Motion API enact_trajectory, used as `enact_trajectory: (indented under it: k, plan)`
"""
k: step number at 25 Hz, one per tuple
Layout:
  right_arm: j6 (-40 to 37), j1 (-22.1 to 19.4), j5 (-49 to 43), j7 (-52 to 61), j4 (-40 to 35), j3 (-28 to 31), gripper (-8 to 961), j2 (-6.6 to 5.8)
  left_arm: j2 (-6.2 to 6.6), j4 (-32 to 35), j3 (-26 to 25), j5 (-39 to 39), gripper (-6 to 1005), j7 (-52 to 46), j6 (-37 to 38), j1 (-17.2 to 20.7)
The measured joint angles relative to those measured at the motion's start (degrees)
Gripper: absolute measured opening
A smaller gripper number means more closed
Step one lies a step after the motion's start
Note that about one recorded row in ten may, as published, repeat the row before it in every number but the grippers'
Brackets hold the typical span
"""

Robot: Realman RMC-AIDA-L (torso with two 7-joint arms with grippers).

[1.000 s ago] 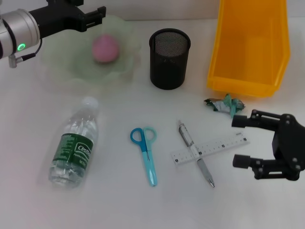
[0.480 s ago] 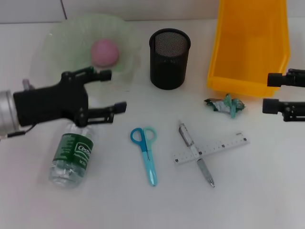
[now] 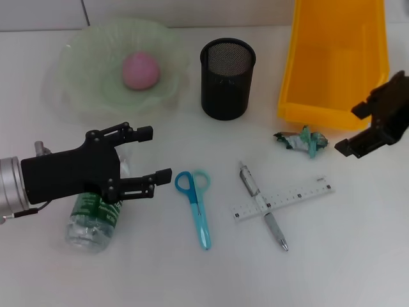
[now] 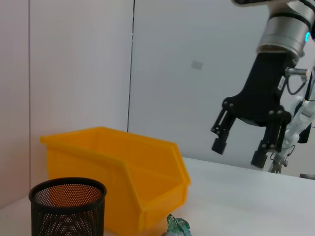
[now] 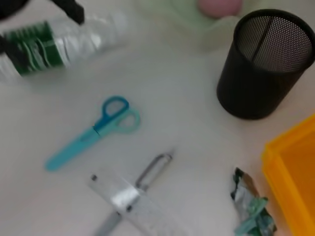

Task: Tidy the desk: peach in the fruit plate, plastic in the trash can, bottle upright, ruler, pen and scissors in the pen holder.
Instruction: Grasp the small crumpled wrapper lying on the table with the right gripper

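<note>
Nearest the front edge of the white table (image 3: 358, 268), toward its left side, the bottle (image 3: 96, 220) lies flat with its green label up, so it is not yet upright. The left gripper (image 3: 148, 153) hovers right over its upper half with its fingers spread wide and nothing between them; I judge it is waiting almost still, pointing level past the bottle, and the cap is hidden under the arm.

Toward the middle of the front half lie the blue scissors (image 3: 195, 206), handles pointing away. Just beside them, the pen (image 3: 262, 206) lies crossed by the clear ruler (image 3: 284, 201), the two touching where they overlap. All three wait for the pen holder.

Further back on the right, the crumpled plastic (image 3: 302, 141) sits on the table just in front of the yellow trash can (image 3: 335, 61), outside it. The right gripper (image 3: 364, 128) hangs near the right edge, beside the plastic; in the left wrist view its fingers stand apart and empty, probably ready for that scrap.

Toward the back edge, the black mesh pen holder (image 3: 227, 77) stands empty in the middle. At the back left corner the peach (image 3: 140, 69) already rests in the green fruit plate (image 3: 83, 77).
</note>
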Motion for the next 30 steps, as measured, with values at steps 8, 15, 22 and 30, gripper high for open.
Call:
enact_trajectory:
  k: [8,15,22,30]
  plan:
    - [8.59,1.18,-12.68,5.82,0.99,-20.39,765,0.54,-0.02,-0.18,-0.03,0.08,861,0.01,-0.25,-0.05]
    - [14.45,0.97,-13.73,10.43,6.13,-27.15,779,0.62,-0.03,-1.77,-0.02,0.13,861,1.19,-1.83,-0.13]
    - [20.14,2.43,-13.10,16.79,12.38,-28.08,777,0.55,0.06,-3.31,-0.02,0.15,861,2.14,-3.23,-0.44]
    - [20.61,2.83,-11.37,29.72,11.66,-27.92,777,0.55,0.08,-3.36,-0.02,0.15,861,2.22,-3.65,-0.47]
